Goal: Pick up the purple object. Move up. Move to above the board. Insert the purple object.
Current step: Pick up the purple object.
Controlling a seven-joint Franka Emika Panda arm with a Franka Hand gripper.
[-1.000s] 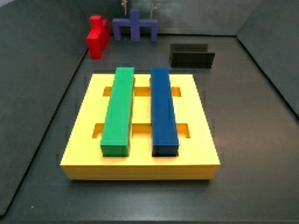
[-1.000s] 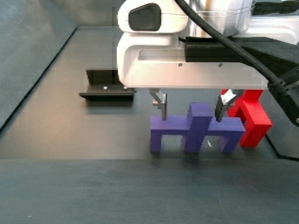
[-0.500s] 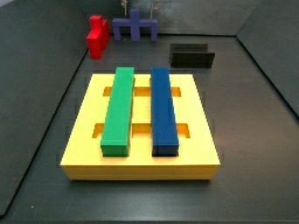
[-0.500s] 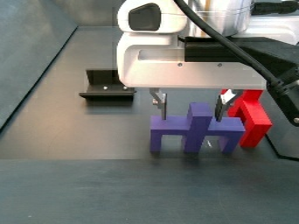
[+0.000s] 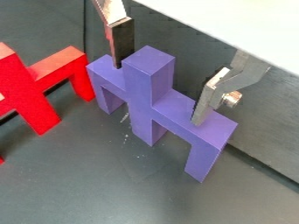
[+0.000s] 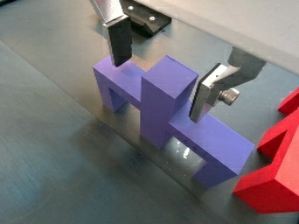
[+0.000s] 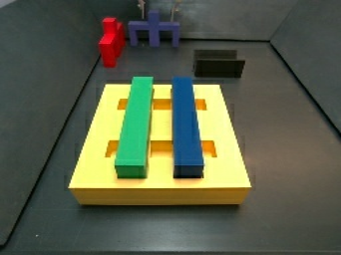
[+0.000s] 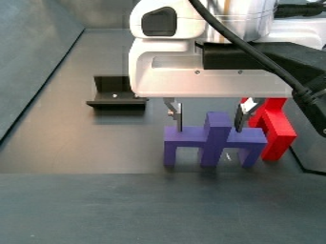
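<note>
The purple object point(image 8: 214, 143) stands on the dark floor, legs down and central stub up; it shows in both wrist views point(image 5: 152, 96) point(image 6: 163, 105) and far back in a side view point(image 7: 156, 31). My gripper point(image 8: 211, 112) is open and low over it, also shown in both wrist views point(image 5: 166, 66) point(image 6: 165, 68). Its fingers point(image 5: 117, 35) stand on either side of the stub with gaps, over the crossbar. The yellow board point(image 7: 94, 174) lies well apart, bearing a green bar point(image 7: 136, 120) and a blue bar point(image 7: 188, 125).
A red block point(image 8: 274, 129) stands right beside the purple object, also seen in the wrist views point(image 5: 30, 83) point(image 6: 274, 166). The dark fixture point(image 8: 114, 95) sits on the floor nearby point(image 7: 218, 64). Dark walls enclose the floor.
</note>
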